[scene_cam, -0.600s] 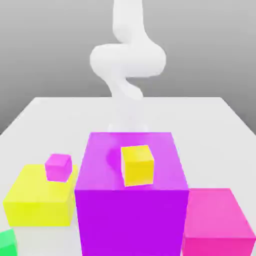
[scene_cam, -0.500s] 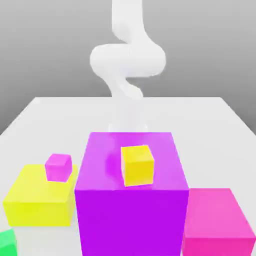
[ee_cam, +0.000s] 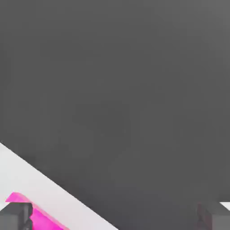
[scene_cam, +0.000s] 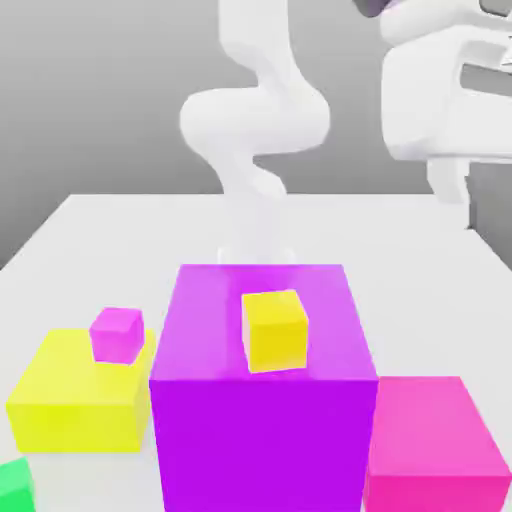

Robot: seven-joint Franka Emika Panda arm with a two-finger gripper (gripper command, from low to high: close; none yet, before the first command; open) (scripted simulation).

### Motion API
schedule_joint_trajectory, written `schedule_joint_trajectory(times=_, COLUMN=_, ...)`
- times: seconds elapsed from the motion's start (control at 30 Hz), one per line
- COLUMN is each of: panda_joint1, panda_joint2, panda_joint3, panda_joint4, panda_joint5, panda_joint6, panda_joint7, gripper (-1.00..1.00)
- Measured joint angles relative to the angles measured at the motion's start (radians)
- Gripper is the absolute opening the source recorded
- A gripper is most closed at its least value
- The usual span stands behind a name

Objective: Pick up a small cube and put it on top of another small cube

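Note:
A small yellow cube (scene_cam: 274, 331) rests on top of the large purple cube (scene_cam: 262, 400) in the middle of the exterior view. A small magenta cube (scene_cam: 117, 334) sits on the large yellow cube (scene_cam: 80, 395) at the exterior view's left. My gripper (scene_cam: 468, 192) hangs high at the exterior view's upper right, well above and to the right of all the cubes. In the hand view the gripper (ee_cam: 114, 218) is open, its two dark fingertips (ee_cam: 15, 216) standing far apart with nothing between them.
A large pink cube (scene_cam: 432, 445) stands at the exterior view's lower right, and a pink strip (ee_cam: 42, 219) shows in the hand view on the white table (ee_cam: 40, 188). A green block (scene_cam: 14, 486) peeks in at the lower left. The arm's white links (scene_cam: 255, 120) rise behind the purple cube.
The white hand has swung into the exterior view's upper right, where it was not seen before. The cubes have not moved.

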Motion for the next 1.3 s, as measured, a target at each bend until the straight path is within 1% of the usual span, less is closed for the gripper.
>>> schedule_joint_trajectory(times=0.43, panda_joint1=0.138, panda_joint2=0.476, panda_joint3=0.087, panda_joint4=0.064, panda_joint5=-0.103, panda_joint6=0.1, panda_joint7=-0.168, gripper=0.0)
schedule_joint_trajectory(times=0.57, panda_joint1=0.179, panda_joint2=0.621, panda_joint3=0.056, panda_joint4=0.096, panda_joint5=-0.152, panda_joint6=0.187, panda_joint7=-0.154, gripper=0.0)
schedule_joint_trajectory(times=0.6, panda_joint1=0.189, panda_joint2=0.651, panda_joint3=0.045, panda_joint4=0.103, panda_joint5=-0.161, panda_joint6=0.209, panda_joint7=-0.148, gripper=-1.0)
schedule_joint_trajectory(times=0.8, panda_joint1=0.193, panda_joint2=0.665, panda_joint3=0.04, panda_joint4=0.107, panda_joint5=-0.166, panda_joint6=0.219, panda_joint7=-0.145, gripper=-1.0)
schedule_joint_trajectory(times=0.87, panda_joint1=0.187, panda_joint2=0.631, panda_joint3=0.049, panda_joint4=0.098, panda_joint5=-0.15, panda_joint6=0.194, panda_joint7=-0.156, gripper=-1.0)
schedule_joint_trajectory(times=0.97, panda_joint1=0.164, panda_joint2=0.533, panda_joint3=0.077, panda_joint4=0.074, panda_joint5=-0.109, panda_joint6=0.121, panda_joint7=-0.182, gripper=-1.0)
schedule_joint_trajectory(times=1.0, panda_joint1=0.151, panda_joint2=0.497, panda_joint3=0.07, panda_joint4=0.067, panda_joint5=-0.094, panda_joint6=0.093, panda_joint7=-0.17, gripper=-1.0)
schedule_joint_trajectory(times=1.3, panda_joint1=0.01, panda_joint2=0.169, panda_joint3=-0.064, panda_joint4=0.02, panda_joint5=0.024, panda_joint6=-0.176, panda_joint7=0.024, gripper=-1.0)
